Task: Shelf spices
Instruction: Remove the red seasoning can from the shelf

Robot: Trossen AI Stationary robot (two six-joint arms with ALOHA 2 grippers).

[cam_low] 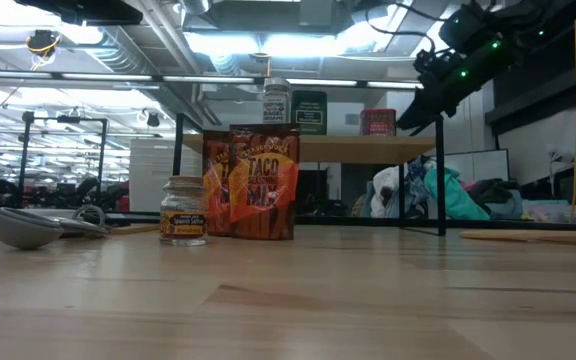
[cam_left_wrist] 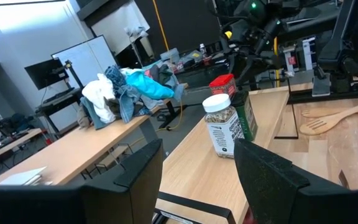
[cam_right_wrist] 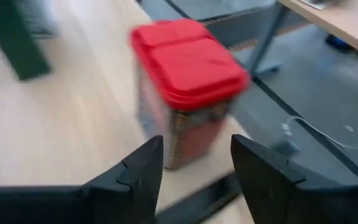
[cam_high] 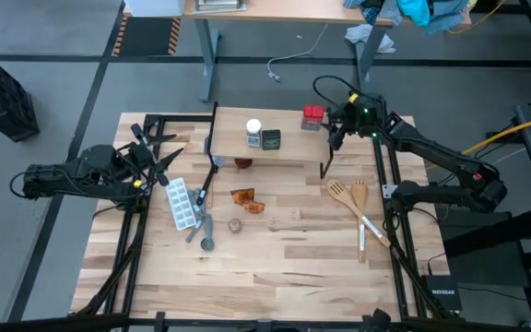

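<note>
High view: shelf (cam_high: 289, 148) carries white-capped jar (cam_high: 253, 131), dark tin (cam_high: 270, 139) and red-topped box (cam_high: 312, 116); taco packets (cam_high: 246, 200) and small jar (cam_high: 235, 225) lie on tabletop (cam_high: 275, 267) in front of the shelf. Right wrist view: right end effector (cam_right_wrist: 194, 165) open, empty, just beside the box. Left wrist view: left end effector (cam_left_wrist: 197, 168) open, empty, off the shelf's left end.

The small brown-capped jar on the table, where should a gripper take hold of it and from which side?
Grip the small brown-capped jar around its cap, coming straight down from above. It stands upright, and the taco seasoning packets sit close beside it, crowding a side approach there.
</note>
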